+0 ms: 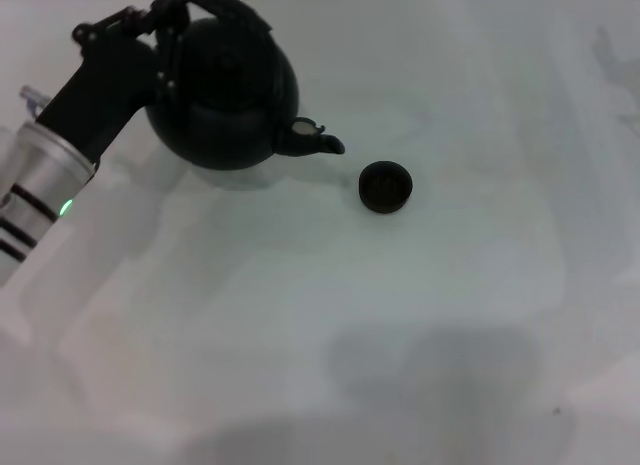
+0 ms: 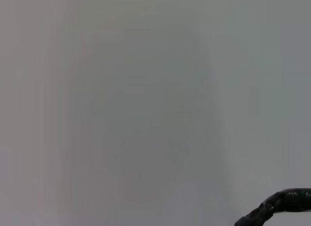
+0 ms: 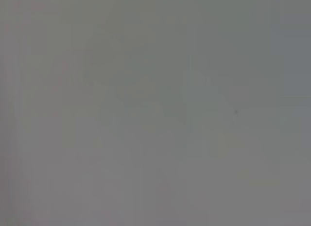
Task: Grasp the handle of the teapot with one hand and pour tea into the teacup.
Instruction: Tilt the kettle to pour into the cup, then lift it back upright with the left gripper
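Teapot: we see the large round matte black teapot (image 1: 228, 95) at the far left of the white table (image 1: 400, 315), its short spout aimed at the cup.
Handle: the black arched handle (image 1: 225, 5) rises over the lid; a dark curved piece at the edge of the left wrist view may be part of it.
Left gripper: our left gripper (image 1: 165, 30) is clamped on the handle's left end.
Teacup: the tiny round black handleless teacup (image 1: 385, 186) sits upright just beside the spout, not touching.
Right gripper: we cannot see it; its wrist view shows only table.
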Controlling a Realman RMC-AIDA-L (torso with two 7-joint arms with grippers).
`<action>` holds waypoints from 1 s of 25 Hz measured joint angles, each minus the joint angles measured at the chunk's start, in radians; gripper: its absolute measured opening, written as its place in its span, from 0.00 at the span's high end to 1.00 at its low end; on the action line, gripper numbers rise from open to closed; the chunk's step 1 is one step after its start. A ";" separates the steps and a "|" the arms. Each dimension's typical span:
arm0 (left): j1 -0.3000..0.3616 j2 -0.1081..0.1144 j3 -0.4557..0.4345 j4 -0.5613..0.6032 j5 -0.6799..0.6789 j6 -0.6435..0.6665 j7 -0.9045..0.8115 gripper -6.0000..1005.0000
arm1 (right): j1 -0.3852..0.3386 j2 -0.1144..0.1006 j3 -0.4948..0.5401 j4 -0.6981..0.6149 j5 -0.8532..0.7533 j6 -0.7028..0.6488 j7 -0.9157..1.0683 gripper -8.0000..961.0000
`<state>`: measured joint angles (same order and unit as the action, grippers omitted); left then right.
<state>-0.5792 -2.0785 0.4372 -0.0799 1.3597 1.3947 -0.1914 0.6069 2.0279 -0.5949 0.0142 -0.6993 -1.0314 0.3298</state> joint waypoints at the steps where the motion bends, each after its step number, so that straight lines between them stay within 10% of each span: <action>1: -0.009 0.000 0.000 0.009 0.014 -0.004 0.001 0.87 | 0.000 0.000 0.000 0.000 0.000 0.000 0.000 0.14; 25: -0.144 -0.009 -0.010 -0.023 0.063 -0.149 0.316 0.88 | 0.013 0.000 0.001 0.000 0.003 0.009 0.000 0.14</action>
<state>-0.7230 -2.0878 0.4275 -0.1033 1.4231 1.2460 0.1245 0.6198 2.0274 -0.5936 0.0144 -0.6966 -1.0224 0.3298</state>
